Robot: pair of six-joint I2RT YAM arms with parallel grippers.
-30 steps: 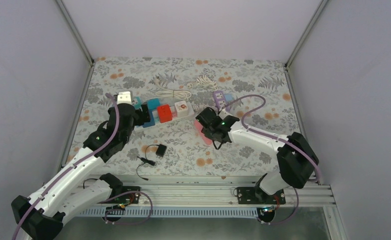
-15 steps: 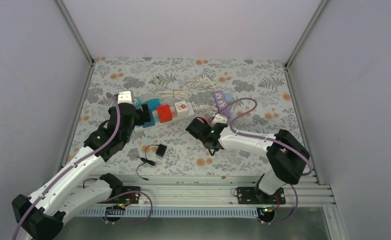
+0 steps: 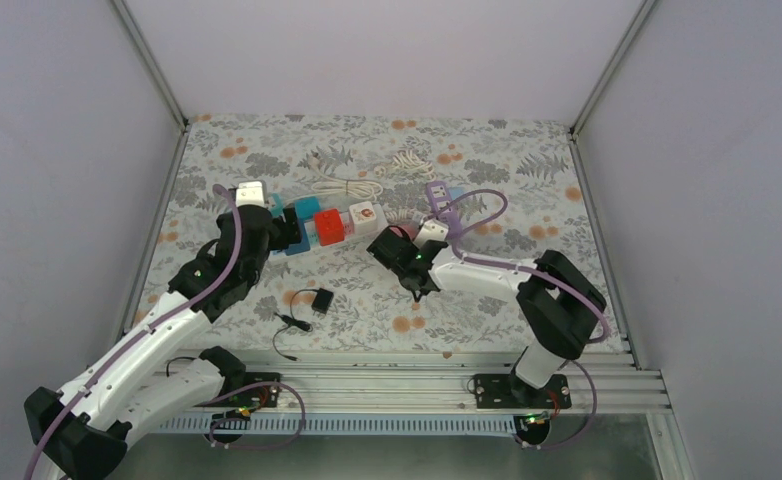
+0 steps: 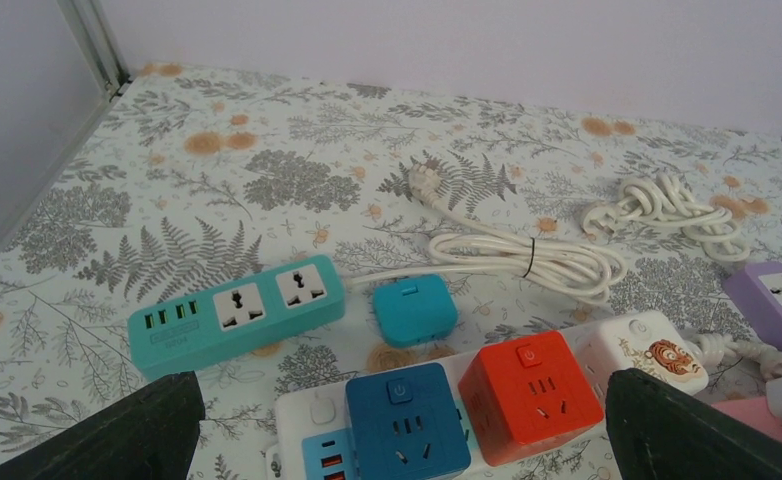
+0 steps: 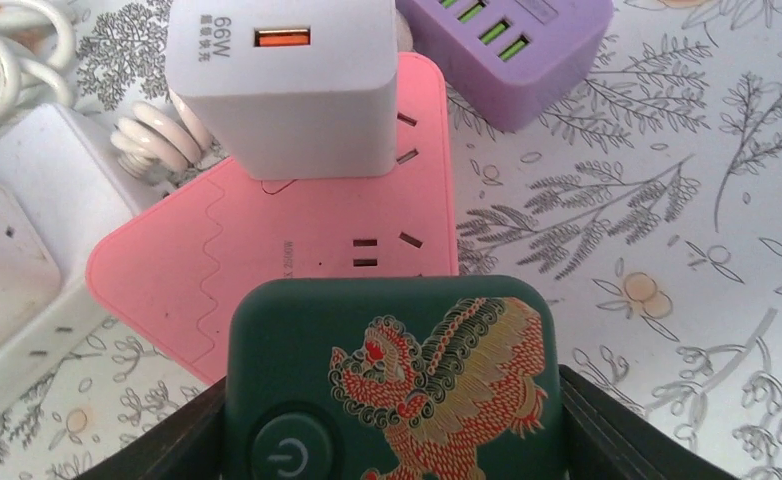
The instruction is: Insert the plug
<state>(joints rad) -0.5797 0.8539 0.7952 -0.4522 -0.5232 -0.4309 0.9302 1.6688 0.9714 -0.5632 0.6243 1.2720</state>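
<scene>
Right now, the right gripper [image 3: 397,249] is pinching a dark green square plug block with a lion picture [image 5: 392,380], one finger on each side. The green block hangs just over the near end of a flat pink power strip [image 5: 267,250]. I cannot tell if the two are touching. A white charger cube [image 5: 282,90] is plugged in at the far end of the pink strip. A purple power strip [image 5: 507,50] lies just behind it.

The left gripper [image 3: 289,232] is spread wide and holds nothing. It hangs over a blue cube socket [image 4: 407,415] and a red cube socket [image 4: 529,385]. A small black plug with a thin wire [image 3: 321,299] lies near the arms' bases.
</scene>
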